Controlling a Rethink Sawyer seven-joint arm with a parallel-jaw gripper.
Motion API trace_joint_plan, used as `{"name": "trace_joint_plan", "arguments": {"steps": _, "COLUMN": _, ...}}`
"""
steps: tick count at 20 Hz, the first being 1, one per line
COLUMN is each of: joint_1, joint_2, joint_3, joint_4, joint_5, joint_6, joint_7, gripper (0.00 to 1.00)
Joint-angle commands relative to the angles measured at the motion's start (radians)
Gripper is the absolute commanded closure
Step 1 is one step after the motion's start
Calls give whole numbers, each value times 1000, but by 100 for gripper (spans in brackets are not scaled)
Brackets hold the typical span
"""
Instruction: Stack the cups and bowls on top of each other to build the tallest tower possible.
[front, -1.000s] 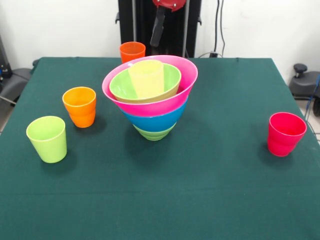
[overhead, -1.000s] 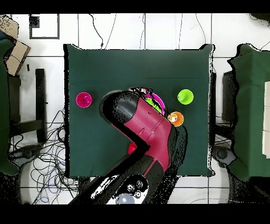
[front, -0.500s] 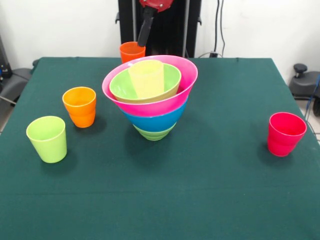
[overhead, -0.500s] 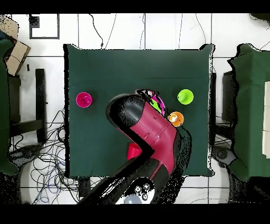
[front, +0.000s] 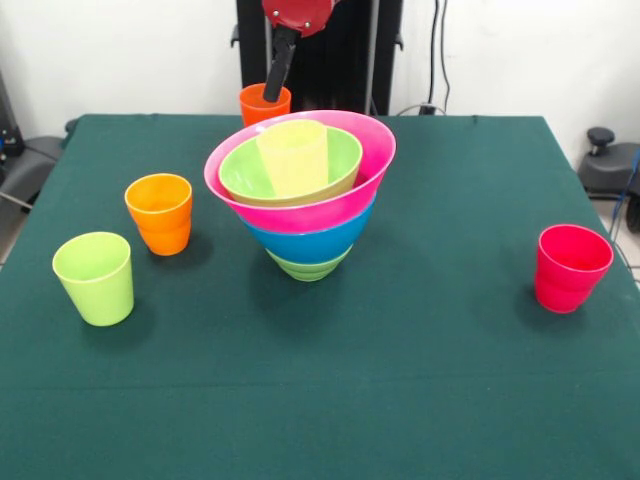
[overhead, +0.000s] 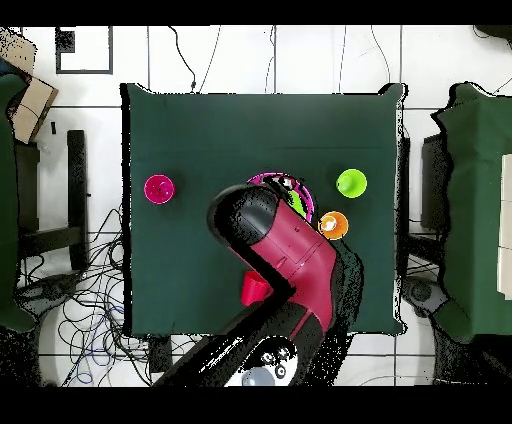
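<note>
**Bowl tower in the middle, cups spread around it**

The green counter (front: 420, 400) has lots of open room in front of the tower (front: 302, 195). The red arm (overhead: 290, 255) hides most of the tower from above. The tower holds a yellow cup (front: 293, 155). Beside it stand an orange cup (front: 160, 213) and a lime cup (front: 94, 277); a red cup (front: 571, 267) sits well apart. Behind the tower, the claw (front: 272, 92) dips at another orange cup (front: 264, 103). I cannot tell if the claw is open, but it is not holding anything.

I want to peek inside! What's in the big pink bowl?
Inside the pink bowl sits a light green bowl, and a pale yellow cup stands in that. Anything beneath the cup or the green bowl is covered.
</note>
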Motion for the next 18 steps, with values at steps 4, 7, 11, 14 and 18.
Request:
{"name": "trace_joint_plan", "arguments": {"steps": 4, "joint_1": -13, "joint_2": 36, "joint_3": 139, "joint_4": 25, "joint_5": -57, "joint_6": 8, "joint_7": 75, "gripper": 0}}
{"name": "trace_joint_plan", "arguments": {"steps": 7, "joint_1": -15, "joint_2": 33, "joint_3": 140, "joint_4": 25, "joint_5": -59, "joint_6": 11, "joint_7": 70, "gripper": 0}}
{"name": "trace_joint_plan", "arguments": {"steps": 11, "joint_1": -16, "joint_2": 32, "joint_3": 138, "joint_4": 23, "joint_5": -61, "joint_6": 18, "joint_7": 68, "gripper": 0}}
{"name": "trace_joint_plan", "arguments": {"steps": 14, "joint_1": -19, "joint_2": 30, "joint_3": 140, "joint_4": 24, "joint_5": -63, "joint_6": 17, "joint_7": 60, "gripper": 0}}
{"name": "trace_joint_plan", "arguments": {"steps": 18, "joint_1": -21, "joint_2": 28, "joint_3": 138, "joint_4": 22, "joint_5": -68, "joint_6": 24, "joint_7": 53, "gripper": 0}}
